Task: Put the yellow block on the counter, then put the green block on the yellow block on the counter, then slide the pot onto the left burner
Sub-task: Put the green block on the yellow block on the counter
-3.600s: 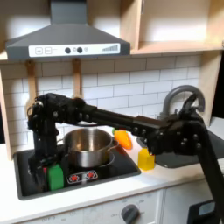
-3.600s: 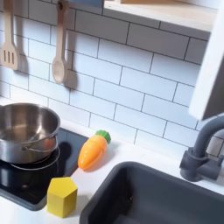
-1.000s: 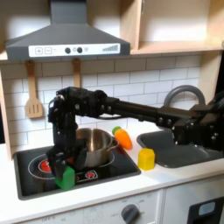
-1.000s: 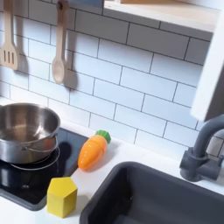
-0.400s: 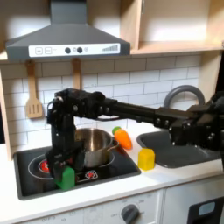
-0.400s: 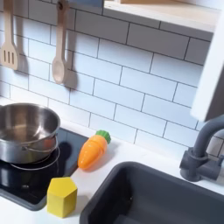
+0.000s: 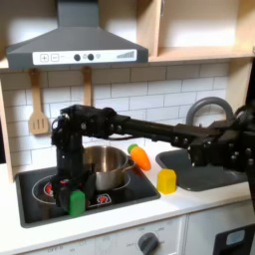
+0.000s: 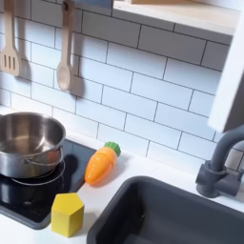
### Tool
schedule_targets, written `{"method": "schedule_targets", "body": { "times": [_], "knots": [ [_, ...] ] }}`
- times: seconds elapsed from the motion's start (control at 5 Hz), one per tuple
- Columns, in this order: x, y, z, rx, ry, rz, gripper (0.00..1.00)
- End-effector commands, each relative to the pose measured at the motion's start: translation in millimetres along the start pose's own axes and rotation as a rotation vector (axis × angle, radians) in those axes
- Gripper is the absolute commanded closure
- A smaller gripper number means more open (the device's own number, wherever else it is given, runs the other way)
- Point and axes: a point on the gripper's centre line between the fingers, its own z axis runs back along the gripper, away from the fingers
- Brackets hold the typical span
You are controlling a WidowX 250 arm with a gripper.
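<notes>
In the first exterior view my gripper (image 7: 72, 191) points down over the front of the black cooktop (image 7: 134, 191), shut on the green block (image 7: 77, 204), which is at or just above the glass. The steel pot (image 7: 103, 166) stands right behind it, on the burner to the right of the left burner (image 7: 40, 186). The yellow block (image 7: 166, 180) rests on the off-white counter (image 7: 204, 199) between cooktop and sink. In the second exterior view the pot (image 8: 24, 143) is at the left and the yellow block (image 8: 67, 214) stands at the cooktop's corner.
An orange carrot toy (image 8: 100, 164) lies behind the yellow block. The dark sink (image 8: 176, 214) and grey faucet (image 8: 224, 157) fill the second exterior view's right. A spatula (image 7: 39, 110) hangs on the tiled wall. My arm (image 7: 159, 129) spans above the carrot and pot.
Since 3.6 s ago the gripper and green block moved slightly rightward over the cooktop's front left part. Over the last second they shifted only slightly. Pot and yellow block stayed put.
</notes>
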Motion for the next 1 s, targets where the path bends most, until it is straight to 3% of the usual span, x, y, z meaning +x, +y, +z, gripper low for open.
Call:
{"method": "schedule_targets", "body": {
  "times": [0.0,0.2,0.8],
  "knots": [
    [-0.7,1.7,-1.8,0.02,0.008,0.01,0.0],
    [-0.8,2.0,-0.3,0.024,-0.003,0.013,1.0],
    [3.3,-6.3,4.4,0.015,-0.018,-0.003,1.0]
  ]
}}
